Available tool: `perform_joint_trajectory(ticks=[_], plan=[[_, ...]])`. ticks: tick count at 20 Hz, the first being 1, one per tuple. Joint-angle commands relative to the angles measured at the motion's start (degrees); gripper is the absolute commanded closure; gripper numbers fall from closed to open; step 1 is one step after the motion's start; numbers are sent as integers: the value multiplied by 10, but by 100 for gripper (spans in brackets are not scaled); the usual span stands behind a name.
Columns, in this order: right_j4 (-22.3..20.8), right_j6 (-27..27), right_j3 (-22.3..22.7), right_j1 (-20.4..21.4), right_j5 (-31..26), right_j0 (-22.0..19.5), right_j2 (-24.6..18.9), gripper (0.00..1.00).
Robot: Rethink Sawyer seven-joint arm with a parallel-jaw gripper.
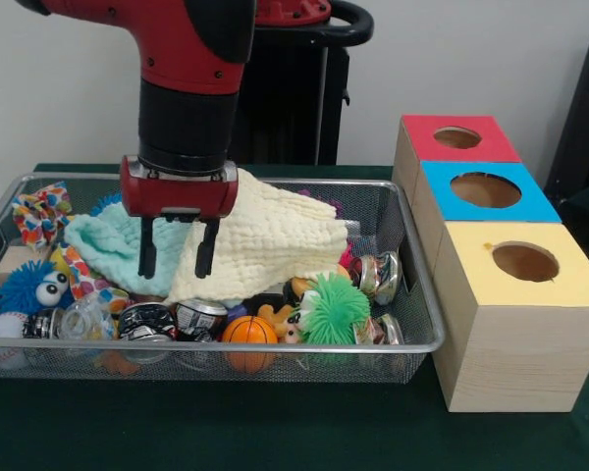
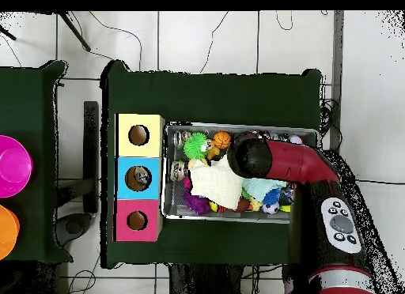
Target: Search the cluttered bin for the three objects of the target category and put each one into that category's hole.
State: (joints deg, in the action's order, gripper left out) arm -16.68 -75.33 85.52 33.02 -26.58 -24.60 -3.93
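Observation:
The silver wire-mesh bin (image 1: 424, 275) holds a pale yellow cloth (image 1: 275, 235), a mint cloth (image 1: 108, 245), a green spiky ball (image 1: 332, 309), an orange basketball (image 1: 248, 330), a blue fuzzy ball with eyes (image 1: 25, 287), a baseball (image 1: 2, 329), small cans (image 1: 198, 316) and a colourful bow (image 1: 39, 214). My gripper (image 1: 177, 253) is open and empty. It hangs just over the edge where the two cloths meet. In the overhead view the arm (image 2: 300, 168) covers the gripper above the bin (image 2: 221, 217).
Three wooden boxes with round holes stand beside the bin: red-topped (image 1: 458, 137), blue-topped (image 1: 486, 189) and yellow-topped (image 1: 525, 262). Overhead they show as yellow (image 2: 139, 135), blue (image 2: 139, 178) and red (image 2: 138, 220). A pink disc (image 2: 12, 166) lies on a side table.

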Motion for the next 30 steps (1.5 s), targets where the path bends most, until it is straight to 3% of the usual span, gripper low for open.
perform_joint_trajectory(ticks=[1, 9, 17, 23, 30], plan=[[-9, 89, -31, 34, -119, -34, -81, 0], [-60, 112, -34, -20, -69, -90, -104, 0], [-110, 115, -21, -24, -39, -124, -124, 0], [-153, 50, -37, -56, 8, -103, -114, 0], [-161, 5, -49, -79, 28, -81, -112, 0]])
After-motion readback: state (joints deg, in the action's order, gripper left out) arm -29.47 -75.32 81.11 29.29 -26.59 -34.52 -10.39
